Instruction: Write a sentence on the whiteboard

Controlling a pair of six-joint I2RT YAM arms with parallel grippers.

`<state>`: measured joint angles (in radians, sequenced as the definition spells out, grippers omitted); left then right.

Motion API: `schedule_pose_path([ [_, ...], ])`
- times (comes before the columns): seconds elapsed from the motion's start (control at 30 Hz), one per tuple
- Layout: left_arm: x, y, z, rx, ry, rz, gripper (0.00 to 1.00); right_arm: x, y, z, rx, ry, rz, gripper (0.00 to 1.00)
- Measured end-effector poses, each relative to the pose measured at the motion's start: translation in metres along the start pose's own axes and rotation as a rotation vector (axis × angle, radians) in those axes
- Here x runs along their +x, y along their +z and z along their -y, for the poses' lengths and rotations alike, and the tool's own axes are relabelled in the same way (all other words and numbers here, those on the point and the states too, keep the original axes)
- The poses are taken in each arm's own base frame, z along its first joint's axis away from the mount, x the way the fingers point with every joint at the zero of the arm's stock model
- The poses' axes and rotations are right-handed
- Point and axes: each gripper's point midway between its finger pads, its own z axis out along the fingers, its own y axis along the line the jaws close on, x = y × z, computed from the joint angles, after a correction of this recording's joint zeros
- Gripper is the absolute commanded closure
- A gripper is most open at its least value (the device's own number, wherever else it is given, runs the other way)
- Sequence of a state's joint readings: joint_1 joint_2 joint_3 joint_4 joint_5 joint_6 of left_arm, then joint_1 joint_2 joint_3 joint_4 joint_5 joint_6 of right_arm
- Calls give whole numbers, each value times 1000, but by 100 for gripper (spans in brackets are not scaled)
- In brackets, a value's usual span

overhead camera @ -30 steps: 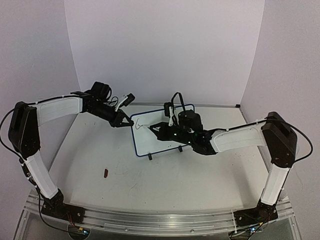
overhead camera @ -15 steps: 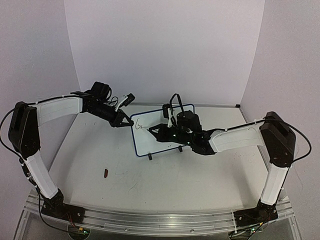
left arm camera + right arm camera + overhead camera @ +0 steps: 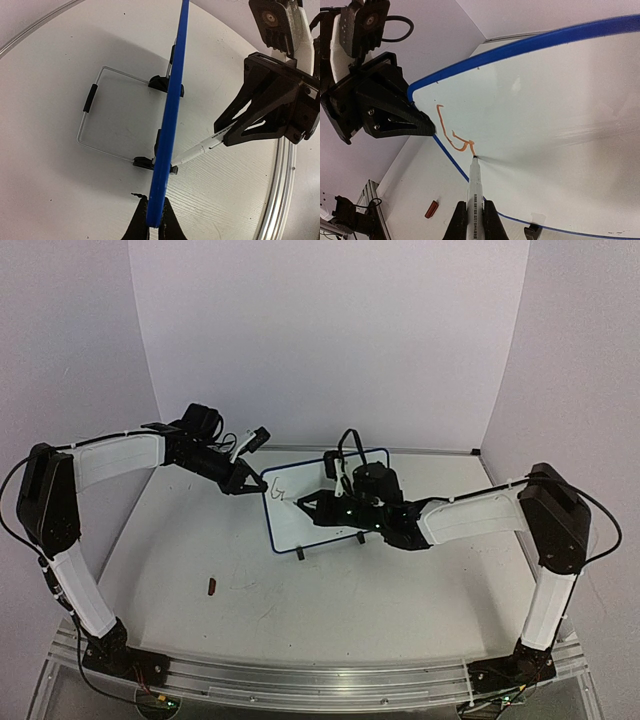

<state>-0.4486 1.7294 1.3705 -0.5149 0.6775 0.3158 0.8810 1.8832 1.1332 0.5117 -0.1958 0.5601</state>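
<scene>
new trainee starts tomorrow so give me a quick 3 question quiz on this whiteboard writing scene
1. True or false: the left gripper is shut on the edge of the whiteboard.
2. What does the right gripper hold? A) an eraser B) a marker C) a cloth
3. Fill in: in the right wrist view, the stroke drawn on the whiteboard so far is ____ in colour.

Key: 1 true; 2 B; 3 orange
</scene>
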Motion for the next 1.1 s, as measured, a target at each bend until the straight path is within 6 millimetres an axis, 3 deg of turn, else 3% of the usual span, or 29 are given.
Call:
schedule_pose_path([
  [0.23, 0, 0, 1, 2, 1, -1, 100, -1, -10, -7, -39, -13, -16, 100],
  [0.47, 0, 0, 1, 2, 2, -1, 100, -33, -35, -23, -39, -48, 68, 100],
  [1.1, 0, 0, 1, 2, 2, -1, 100, -24, -21, -2, 52, -59, 36, 100],
])
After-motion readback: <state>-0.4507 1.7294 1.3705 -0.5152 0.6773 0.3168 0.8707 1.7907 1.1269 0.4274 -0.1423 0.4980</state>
